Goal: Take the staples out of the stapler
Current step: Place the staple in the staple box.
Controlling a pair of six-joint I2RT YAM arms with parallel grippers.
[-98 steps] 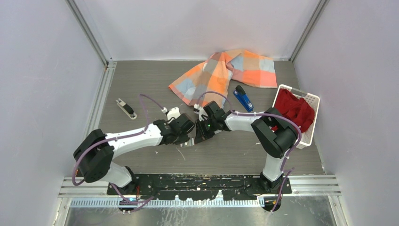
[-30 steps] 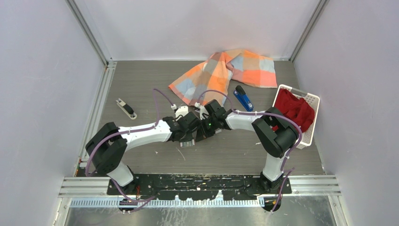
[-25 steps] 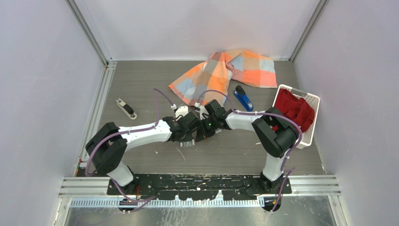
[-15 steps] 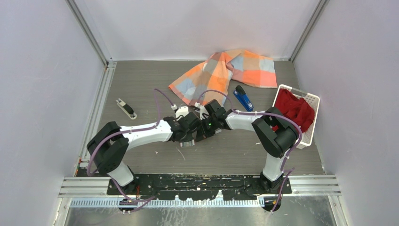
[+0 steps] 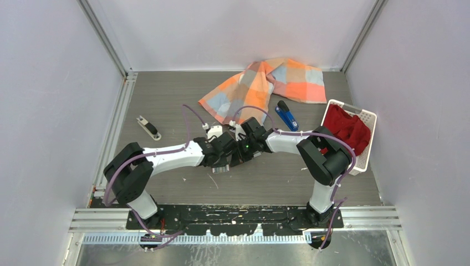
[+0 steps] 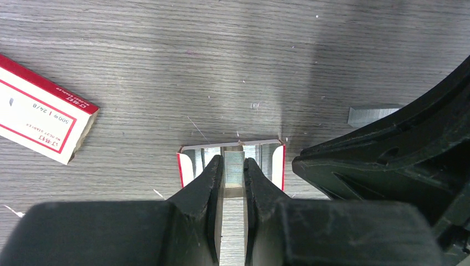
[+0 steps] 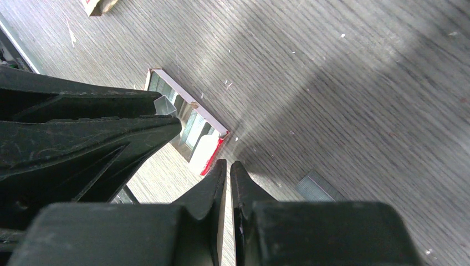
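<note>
The blue stapler (image 5: pixel 287 115) lies at the back right of the table, beside the checked cloth, far from both grippers. My left gripper (image 6: pixel 234 162) is shut on a short grey strip of staples (image 6: pixel 234 168) and holds it over an open white-and-red box tray (image 6: pixel 191 166) with more strips inside. It shows mid-table in the top view (image 5: pixel 224 159). My right gripper (image 7: pixel 228 163) is shut, its tips at the tray's red corner (image 7: pixel 213 155), close to the left fingers (image 7: pixel 138 130). Another staple strip (image 7: pixel 318 187) lies loose on the table, and it also shows in the left wrist view (image 6: pixel 374 113).
The white-and-red box sleeve (image 6: pixel 41 119) lies left of the tray. An orange checked cloth (image 5: pixel 260 86) lies at the back. A white basket (image 5: pixel 363 158) with red cloth stands at the right. A small black-and-silver object (image 5: pixel 148 127) lies at the left.
The left arm has shifted right and its gripper is still close to the right gripper over the tray. Over the last second almost nothing moves. The right arm stays put.
</note>
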